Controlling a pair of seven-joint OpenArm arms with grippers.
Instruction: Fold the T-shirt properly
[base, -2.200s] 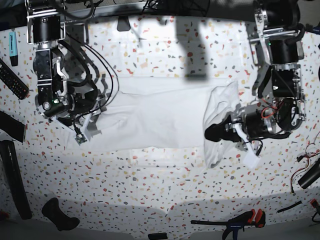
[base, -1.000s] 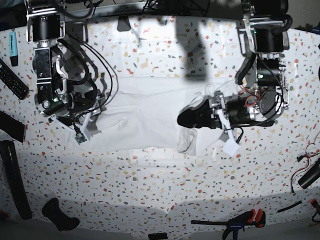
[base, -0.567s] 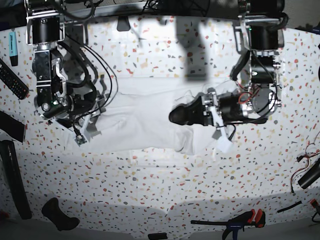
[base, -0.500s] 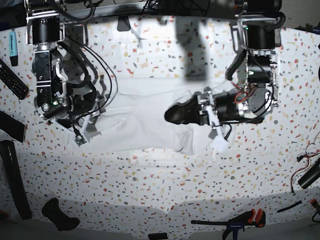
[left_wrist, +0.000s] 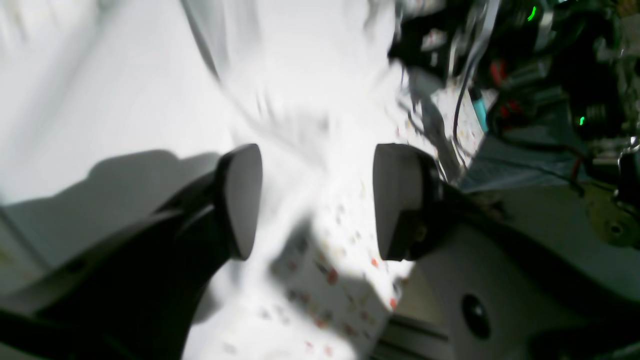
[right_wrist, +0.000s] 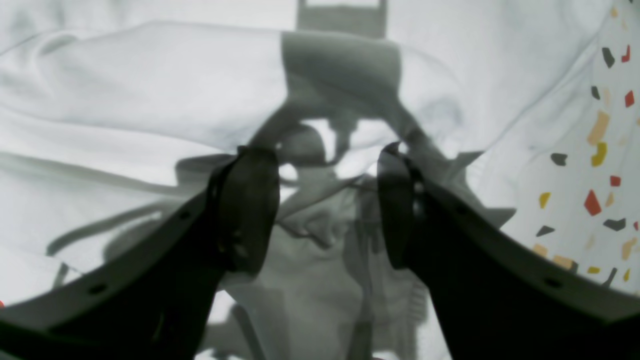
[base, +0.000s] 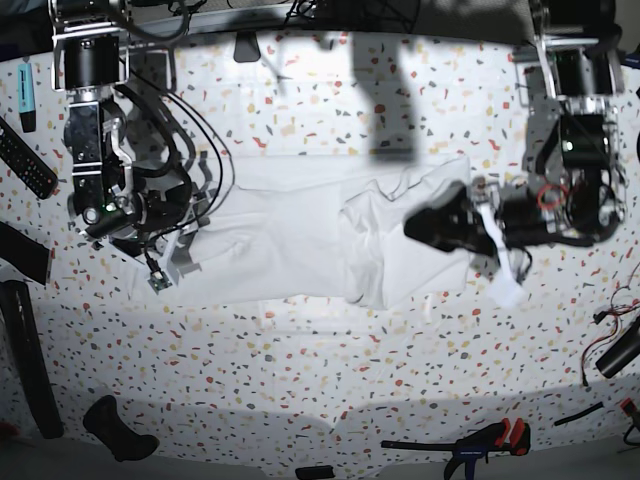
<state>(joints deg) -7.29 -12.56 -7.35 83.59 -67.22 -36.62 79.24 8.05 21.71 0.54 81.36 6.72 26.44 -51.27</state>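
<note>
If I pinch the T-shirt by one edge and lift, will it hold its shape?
Probably not. The T-shirt looks thin and limp: the folded-over flap lies rumpled, so a lifted edge would likely sag and drag. It probably weighs little, and may slide on the smooth table.

Left end effector (left_wrist: 315, 200) agape; right end effector (right_wrist: 325, 205) agape.
</note>
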